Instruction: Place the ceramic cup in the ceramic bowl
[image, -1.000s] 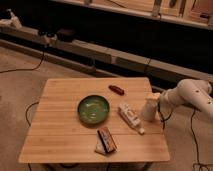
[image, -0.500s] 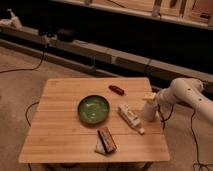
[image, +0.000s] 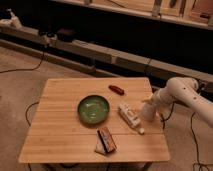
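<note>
table: light wooden slatted table (image: 65, 130), rectangular, on a grey floor
bowl: round shallow green-glazed ceramic bowl (image: 93, 109) with a darker rim, upright, near the table's middle, nothing seen inside
cup: small plain white ceramic cup (image: 146, 113), upright at the table's right edge, well apart from the bowl, just right of the white tube
gripper: gripper (image: 151, 102) on the white robot arm (image: 181, 91), right at the cup's top and blending with it; contact cannot be told
gripper state: partly open and closing; cannot tell whether it has the cup
arm: comes in from the right side, elbow bent, off the table's right edge
tube: elongated white printed tube (image: 131, 117), lying flat and diagonal between bowl and cup, touching neither as far as seen
red item: small dark red oblong object (image: 116, 89), lying flat behind the bowl, toward the far edge
packet: orange-and-white snack packet (image: 105, 140), lying flat near the front edge, in front of the bowl
background: long low ledge (image: 100, 50) with cables behind the table
</note>
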